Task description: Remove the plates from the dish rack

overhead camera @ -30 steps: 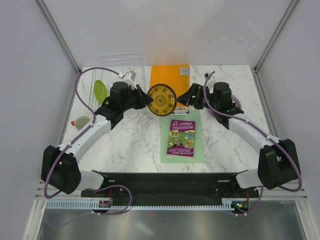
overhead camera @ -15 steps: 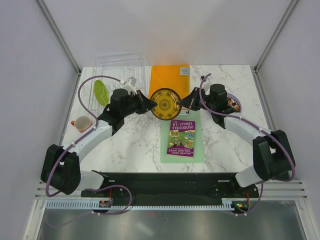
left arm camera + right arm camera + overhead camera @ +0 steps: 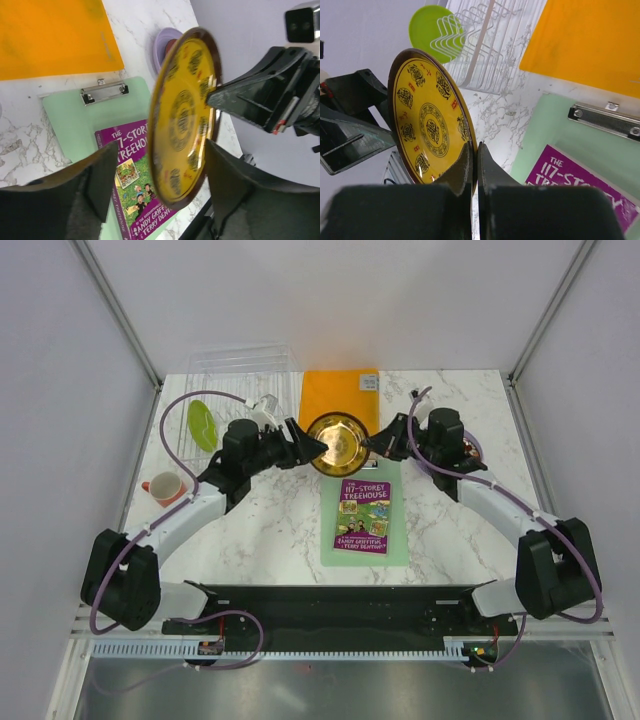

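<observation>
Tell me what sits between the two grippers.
The yellow patterned plate, held roughly flat: the right gripper pinches its rim, the left gripper stands open around it. Clearest in the right wrist view.

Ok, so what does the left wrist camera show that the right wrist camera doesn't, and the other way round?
Only the left wrist view shows the lilac plate, lying flat in the background. Only the right wrist view shows the dish rack, with the green plate standing among its tines. Both show the yellow plate held roughly flat, pinched at its rim by the right gripper, with the left gripper open either side of it. Both also show the orange sheet, the clipboard and the book.
</observation>
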Action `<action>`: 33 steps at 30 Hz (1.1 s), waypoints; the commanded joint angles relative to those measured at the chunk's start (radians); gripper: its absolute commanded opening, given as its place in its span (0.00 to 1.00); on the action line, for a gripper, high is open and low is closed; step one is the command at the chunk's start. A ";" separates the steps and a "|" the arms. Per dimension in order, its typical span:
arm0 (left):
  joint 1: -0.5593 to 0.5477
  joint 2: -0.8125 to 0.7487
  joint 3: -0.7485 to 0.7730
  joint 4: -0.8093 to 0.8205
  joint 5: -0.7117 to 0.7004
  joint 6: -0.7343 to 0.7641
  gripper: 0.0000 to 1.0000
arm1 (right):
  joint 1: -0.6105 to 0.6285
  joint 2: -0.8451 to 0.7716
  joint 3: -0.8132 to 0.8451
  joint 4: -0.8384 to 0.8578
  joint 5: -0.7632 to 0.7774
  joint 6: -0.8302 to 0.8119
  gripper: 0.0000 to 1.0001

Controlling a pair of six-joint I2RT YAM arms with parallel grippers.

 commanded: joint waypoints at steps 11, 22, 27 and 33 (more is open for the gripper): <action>-0.002 -0.216 -0.009 -0.207 -0.382 0.214 1.00 | -0.422 -0.103 0.069 -0.365 0.234 -0.189 0.00; -0.002 -0.402 -0.053 -0.323 -0.608 0.337 1.00 | -0.628 0.050 0.063 -0.409 0.272 -0.232 0.00; -0.002 -0.434 -0.066 -0.342 -0.634 0.342 1.00 | -0.714 0.128 0.047 -0.352 0.209 -0.230 0.00; 0.000 -0.442 -0.069 -0.356 -0.668 0.357 1.00 | -0.735 0.204 0.050 -0.294 0.130 -0.212 0.00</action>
